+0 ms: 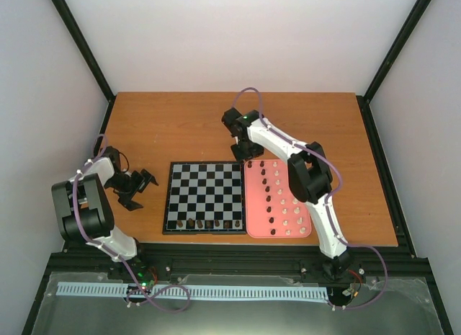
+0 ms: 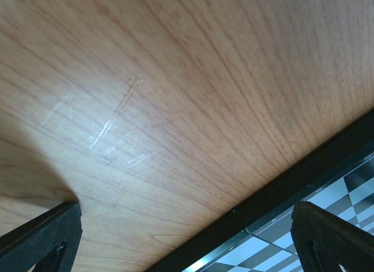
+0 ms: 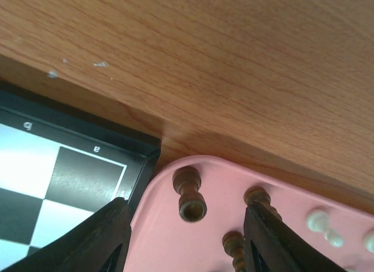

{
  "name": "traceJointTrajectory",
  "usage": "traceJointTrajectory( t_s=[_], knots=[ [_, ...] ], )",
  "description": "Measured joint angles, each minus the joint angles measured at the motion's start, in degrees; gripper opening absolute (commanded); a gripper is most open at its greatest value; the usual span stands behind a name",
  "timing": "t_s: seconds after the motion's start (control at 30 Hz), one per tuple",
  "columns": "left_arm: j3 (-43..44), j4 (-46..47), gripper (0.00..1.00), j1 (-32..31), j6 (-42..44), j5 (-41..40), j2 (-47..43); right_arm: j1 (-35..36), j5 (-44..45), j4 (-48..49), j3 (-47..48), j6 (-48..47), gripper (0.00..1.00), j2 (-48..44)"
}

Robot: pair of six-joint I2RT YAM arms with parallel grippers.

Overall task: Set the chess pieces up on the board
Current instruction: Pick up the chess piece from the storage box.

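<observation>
Since dark piece (image 3: 189, 194) looks tiny, light, rigid: take at waist. Right pincer (image 3: 187, 209) half open astride it; left pincer (image 2: 186, 210) open, empty.

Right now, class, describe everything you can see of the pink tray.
The pink tray is a rectangular dish with rounded corners and a low raised rim, smooth, seemingly plastic. It lies flat on the wooden table, right of the chessboard, their edges apparently touching. Dark brown chess pieces sit in its left part, cream ones in its right. The right arm hides some of its far side, and the open right tool hangs over its far-left corner, fingers either side of a dark piece standing upright.
</observation>
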Motion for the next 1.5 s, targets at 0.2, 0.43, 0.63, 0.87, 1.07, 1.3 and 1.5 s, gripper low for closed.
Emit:
traceJointTrajectory(
  t_s=[0.2,0.43,0.63,0.87,1.07,1.3,1.5],
  knots=[
    [0.83,-0.46,1.0,0.0,0.02,-0.02,0.92,-1.25,-1.25,0.48,-0.33,-0.94,0.42,1.77],
    [1.16,-0.72,1.0,0.0,0.02,-0.02,1.38,-2.12,-2.69,1.16,-1.14,-1.68,0.35,1.77],
    [1.33,-0.9,1.0,0.0,0.02,-0.02,1.55,-2.12,-3.58,1.42,-1.86,-1.77,0.29,1.79],
    [1.33,-0.92,1.0,0.0,0.02,-0.02,1.55,-2.14,-4.52,1.51,-2.4,-1.97,0.12,1.84],
    [1.33,-0.92,1.0,0.0,0.04,-0.02,1.55,-2.21,-4.81,1.64,-2.54,-1.88,0.03,1.84],
    [1.31,-0.92,1.0,0.0,0.04,-0.02,1.55,-2.25,-5.31,1.84,-3.08,-1.79,0.03,1.38],
    [1.31,-0.92,1.0,0.0,0.04,-0.02,1.42,-1.9,-6.23,1.16,-3.91,-1.05,0.03,-1.95]
  ],
)
